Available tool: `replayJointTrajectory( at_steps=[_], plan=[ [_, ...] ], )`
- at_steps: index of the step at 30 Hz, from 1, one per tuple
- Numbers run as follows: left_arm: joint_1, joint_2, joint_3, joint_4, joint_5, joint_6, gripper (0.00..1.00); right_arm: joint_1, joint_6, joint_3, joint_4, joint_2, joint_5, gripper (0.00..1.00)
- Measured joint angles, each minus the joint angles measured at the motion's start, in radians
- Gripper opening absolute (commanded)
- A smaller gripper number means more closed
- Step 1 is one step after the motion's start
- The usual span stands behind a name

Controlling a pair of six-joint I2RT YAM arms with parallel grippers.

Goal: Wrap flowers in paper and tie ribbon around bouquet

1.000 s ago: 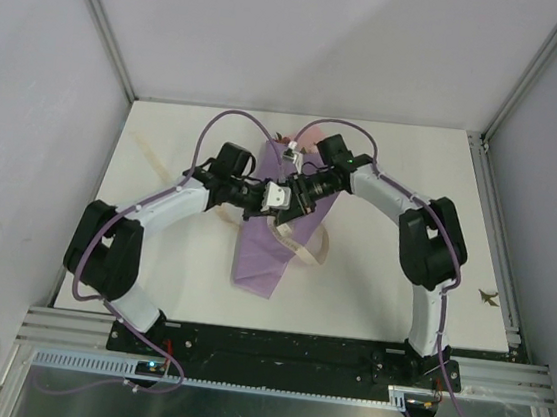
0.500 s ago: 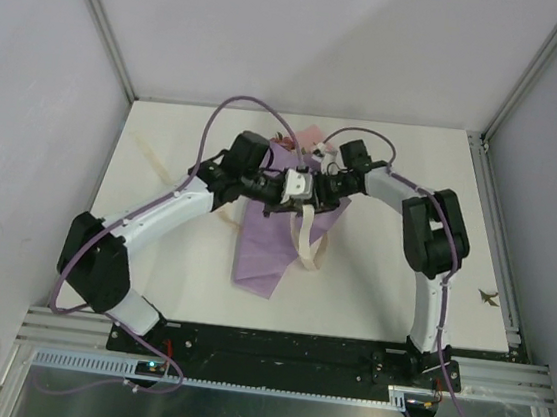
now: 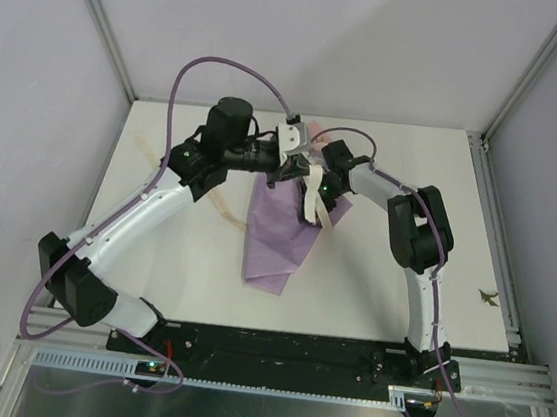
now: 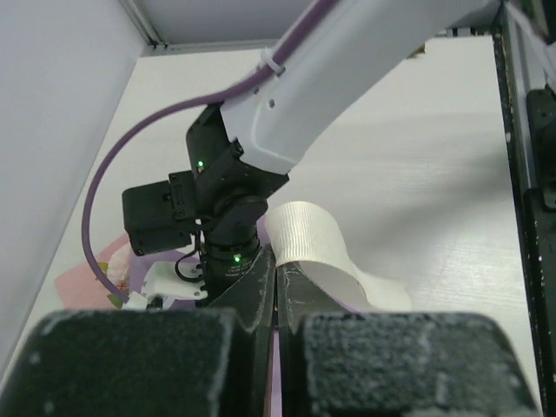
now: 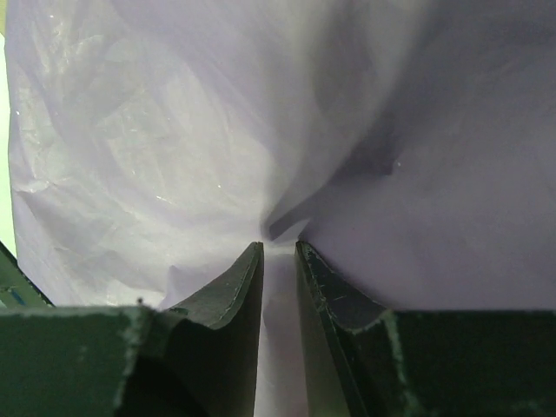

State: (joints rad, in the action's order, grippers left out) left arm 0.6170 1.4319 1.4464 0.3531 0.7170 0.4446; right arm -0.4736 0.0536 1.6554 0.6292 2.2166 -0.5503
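Ribbon (image 4: 306,246) pinched in left gripper (image 4: 276,262), jaws tight, looping off to its right. Right gripper (image 5: 279,247) narrow on lilac fold of bouquet (image 3: 276,244). Open table (image 3: 401,283) right of it; back edge near the 2 grippers.

lilac bouquet (image 3: 280,241), cream ribbon (image 3: 312,198) hanging across it

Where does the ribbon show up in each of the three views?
Top external: ribbon at centre, draped over the lilac paper.
Left wrist: ribbon as a cream loop just beyond the left gripper.
Right wrist: not identifiable; lilac paper fills it.
Shared landmark: the lilac paper, in the top and right wrist views.
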Motion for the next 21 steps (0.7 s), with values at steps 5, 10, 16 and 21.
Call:
replayJointTrajectory(
  at_steps=[5, 10, 16, 21],
  plan=[
    [-0.002, -0.006, 0.073, 0.002, -0.026, -0.085, 0.00, 0.001, 0.035, 0.004, 0.013, 0.000, 0.011, 0.26],
    [-0.002, -0.005, 0.187, -0.009, -0.034, -0.160, 0.00, 0.002, 0.061, 0.011, 0.031, 0.000, 0.016, 0.26],
    [-0.002, -0.002, 0.278, -0.026, -0.034, -0.222, 0.00, 0.002, 0.087, 0.022, 0.062, 0.000, 0.029, 0.26],
    [-0.002, 0.019, 0.352, -0.029, -0.034, -0.272, 0.00, 0.003, 0.100, 0.024, 0.073, 0.000, 0.031, 0.26]
  ],
)
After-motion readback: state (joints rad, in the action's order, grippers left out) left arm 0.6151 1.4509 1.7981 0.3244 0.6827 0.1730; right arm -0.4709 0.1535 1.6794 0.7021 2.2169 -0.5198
